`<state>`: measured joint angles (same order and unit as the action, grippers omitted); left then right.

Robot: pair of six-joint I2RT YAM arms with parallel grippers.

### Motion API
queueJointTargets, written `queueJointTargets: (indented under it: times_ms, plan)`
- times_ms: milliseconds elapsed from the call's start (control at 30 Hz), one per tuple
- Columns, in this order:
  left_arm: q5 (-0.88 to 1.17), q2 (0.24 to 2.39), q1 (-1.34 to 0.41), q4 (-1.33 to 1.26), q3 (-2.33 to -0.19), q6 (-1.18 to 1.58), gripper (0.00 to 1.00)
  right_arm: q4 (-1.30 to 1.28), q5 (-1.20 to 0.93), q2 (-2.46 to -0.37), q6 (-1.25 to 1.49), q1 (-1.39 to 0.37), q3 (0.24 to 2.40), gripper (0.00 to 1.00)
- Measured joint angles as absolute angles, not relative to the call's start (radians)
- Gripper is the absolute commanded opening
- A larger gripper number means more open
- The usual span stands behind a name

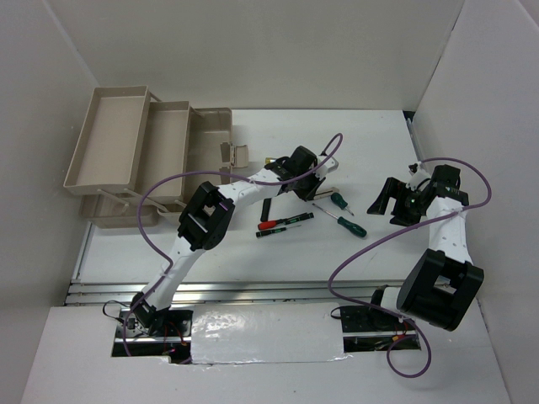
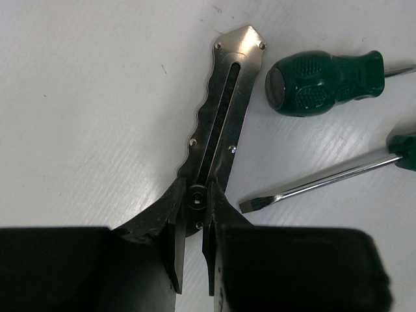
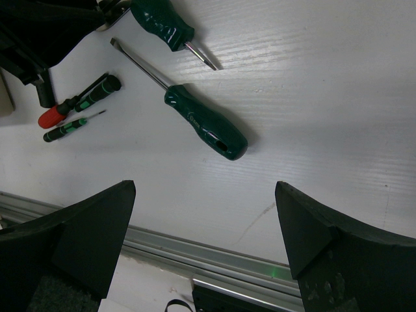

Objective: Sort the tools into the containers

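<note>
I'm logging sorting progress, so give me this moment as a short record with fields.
left end effector: pinches near end of silver tool lying on table
right end effector: open, empty, above table
toolbox: open, trays look empty
loose on table: long green screwdriver, stubby green screwdriver, red-capped screwdriver

Left gripper [image 2: 194, 198] pinched, right gripper [image 3: 205, 192] spread wide

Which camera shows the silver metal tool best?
Left wrist: the silver metal tool lies nearly whole and sharp, its near end between the fingers of the left gripper. Top external shows only a silver sliver beyond that gripper. Right wrist catches at most a pale scrap at its top edge.
</note>
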<state>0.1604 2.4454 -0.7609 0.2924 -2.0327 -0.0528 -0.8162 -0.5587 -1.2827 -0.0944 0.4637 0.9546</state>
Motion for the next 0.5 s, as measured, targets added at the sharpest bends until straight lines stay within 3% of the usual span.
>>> queueJointTargets:
  times_ms: [500]
  plan:
    - [0.159, 2.279, -0.694, 0.294, -1.897, -0.023, 0.00, -0.817, -0.563, -1.283, -0.094, 0.464, 0.955, 0.96]
